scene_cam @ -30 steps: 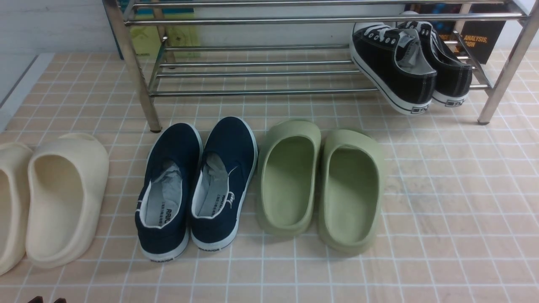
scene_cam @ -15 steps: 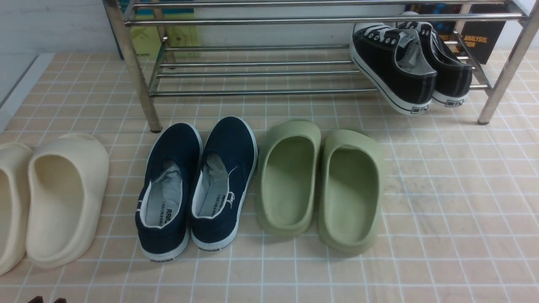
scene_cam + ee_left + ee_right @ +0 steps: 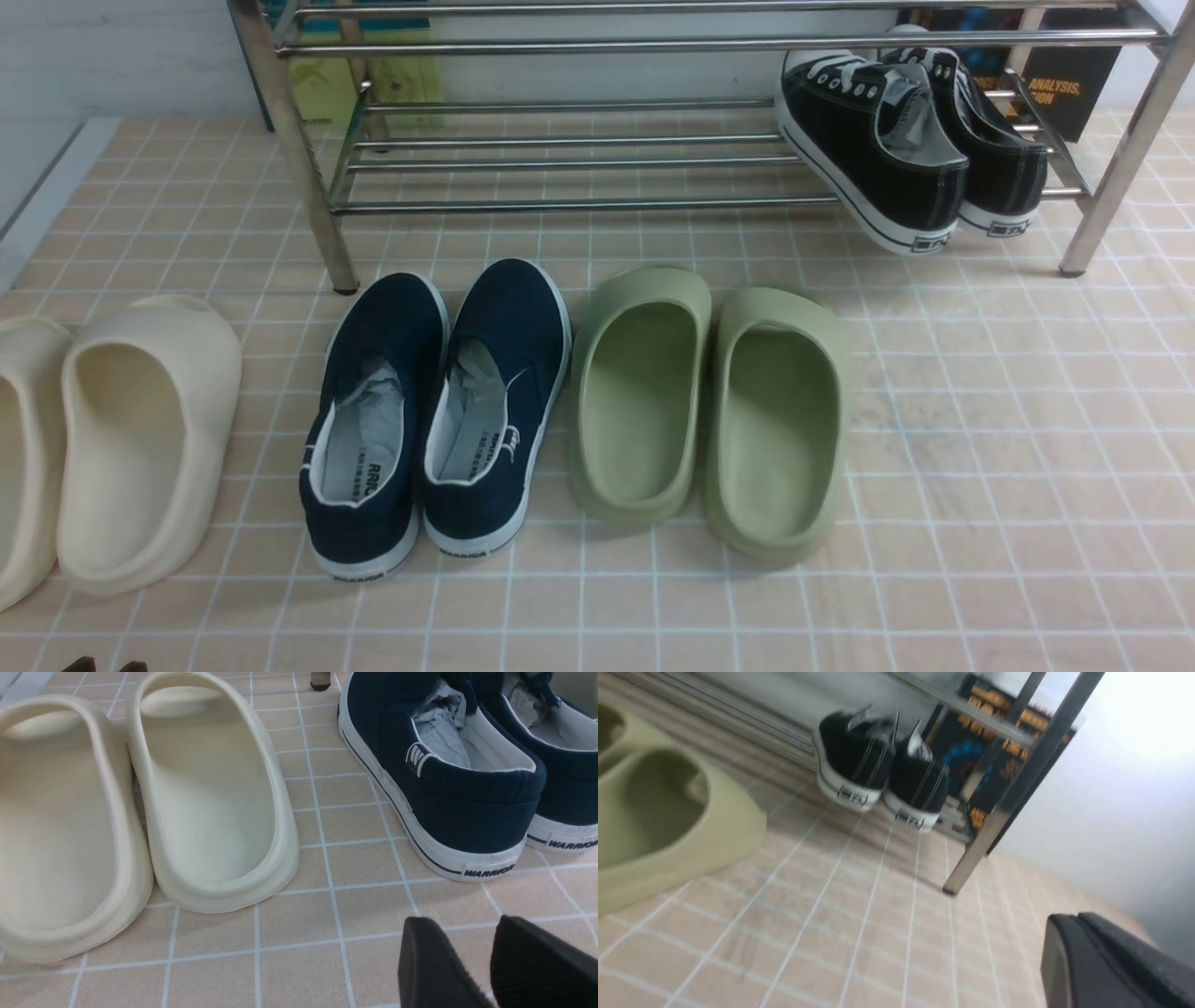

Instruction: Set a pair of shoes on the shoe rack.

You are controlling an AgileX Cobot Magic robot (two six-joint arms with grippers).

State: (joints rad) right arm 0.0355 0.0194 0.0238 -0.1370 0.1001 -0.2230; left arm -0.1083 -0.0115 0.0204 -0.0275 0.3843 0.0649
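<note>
The pair of black canvas sneakers, one point(image 3: 868, 140) beside the other point(image 3: 1004, 159), rests on the lower tier of the chrome shoe rack point(image 3: 560, 203) at its right end, heels out and hanging over the front bar. They also show in the right wrist view point(image 3: 852, 760), blurred, next to the rack's leg point(image 3: 1008, 793). My right gripper point(image 3: 1069, 919) is shut and empty, low over the floor to the right of the rack. My left gripper point(image 3: 462, 921) is open and empty, near the floor behind the navy shoe's heel point(image 3: 467, 812); its tips barely show in the front view point(image 3: 105, 665).
On the tiled floor in front of the rack stand cream slippers point(image 3: 140, 439), navy slip-on shoes point(image 3: 439, 411) and green foam slippers point(image 3: 709, 411). Posters lean behind the rack point(image 3: 1064, 84). A white wall is to the right point(image 3: 1134, 788).
</note>
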